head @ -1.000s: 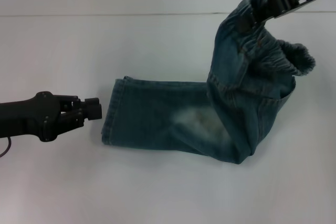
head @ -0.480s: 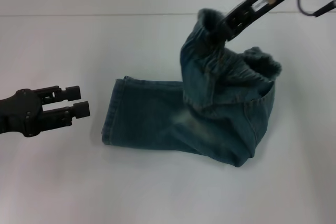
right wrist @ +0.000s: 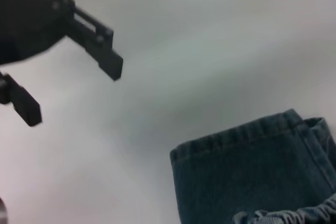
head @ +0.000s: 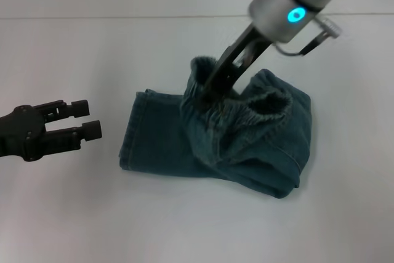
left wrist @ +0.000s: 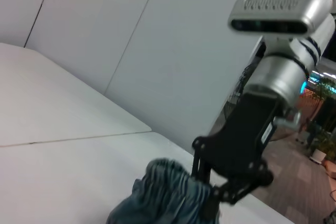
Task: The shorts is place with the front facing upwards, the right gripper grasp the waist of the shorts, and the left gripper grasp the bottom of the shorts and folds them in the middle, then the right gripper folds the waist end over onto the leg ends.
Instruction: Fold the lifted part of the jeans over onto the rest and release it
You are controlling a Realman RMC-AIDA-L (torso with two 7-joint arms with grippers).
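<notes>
Two end effectors, one pair of shorts, one white table (head: pixel 197 226). Item nearest: bare table in front of the garment. Item: shorts (head: pixel 246 158), blue-green denim, lying mid-table, already doubled lengthwise, legs flat, waist end raised. Item: leg ends (head: pixel 130 133), flat stitched hems, resting on the table at the robot's left end of the garment; seen also in the right wrist view as a straight hem edge (right wrist: pixel 236 137). Item: left end effector (head: pixel 86 119), just beside the leg ends but apart from them, well above the table, arm reaching in level from the robot's left; fingers spread, holding nothing. Item: waist (head: pixel 246 112), gathered elastic band, lifted and bunched over the middle of the shorts. Item: right end effector (head: pixel 206 93), clamped on the waist, its arm slanting down from the far right, silver wrist with a lit blue dot above; the left wrist view shows its black body (left wrist: pixel 236 150) gripping the ruffled band (left wrist: pixel 168 182). Step judged in hand: the final fold, waist end being carried over toward the leg ends, roughly halfway across. Next move, as judged: carry the waist on to the robot's left and lower it so the band lands squarely on the hems, then let go; the left end effector wants to stay out of the way.
</notes>
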